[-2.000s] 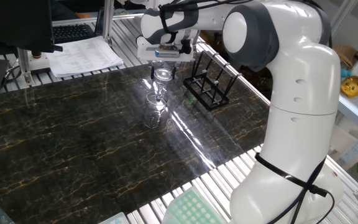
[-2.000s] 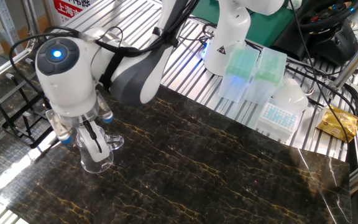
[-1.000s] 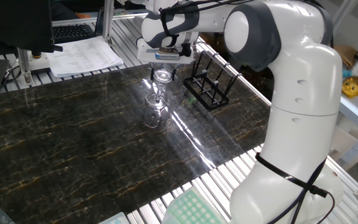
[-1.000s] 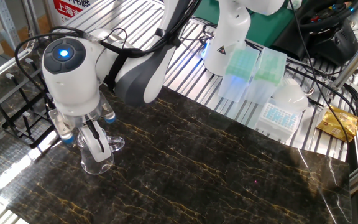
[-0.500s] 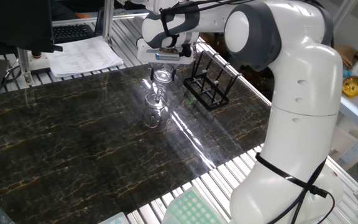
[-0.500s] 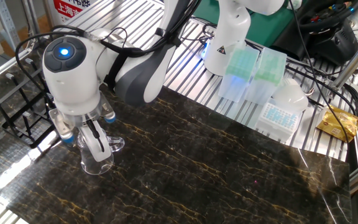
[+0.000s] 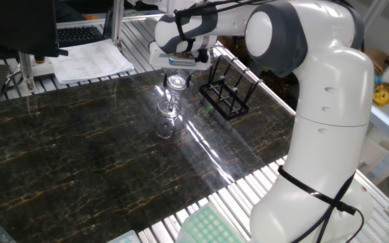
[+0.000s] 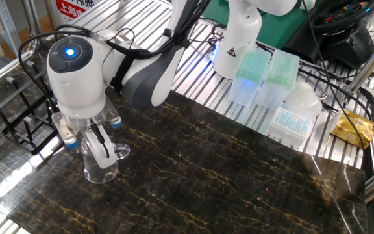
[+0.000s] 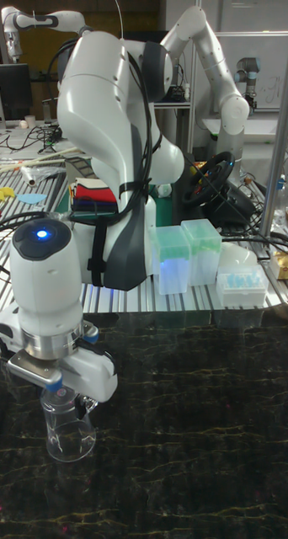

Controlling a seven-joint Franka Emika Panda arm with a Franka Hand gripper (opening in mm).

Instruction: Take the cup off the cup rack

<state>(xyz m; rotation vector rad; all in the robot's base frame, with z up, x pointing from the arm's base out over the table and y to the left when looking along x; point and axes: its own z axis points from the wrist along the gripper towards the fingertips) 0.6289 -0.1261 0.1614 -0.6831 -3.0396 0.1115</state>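
Clear cup, black cup rack, dark tabletop (gold-veined, marble-like), white arm.

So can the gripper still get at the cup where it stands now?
Probably yes: the gripper hangs right over the cup, fingers on both sides of its upturned base, and the cup rack stands apart to one side.

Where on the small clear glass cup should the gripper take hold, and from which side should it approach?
Grip the small clear glass cup by its outer sides, near the upturned base, coming straight down from above. It stands upside down on the dark marble table, mouth down, apart from the black thin-barred cup rack. The gripper is already there with a finger on each outer side of the cup, so a grip across its whole width looks the likeliest hold.
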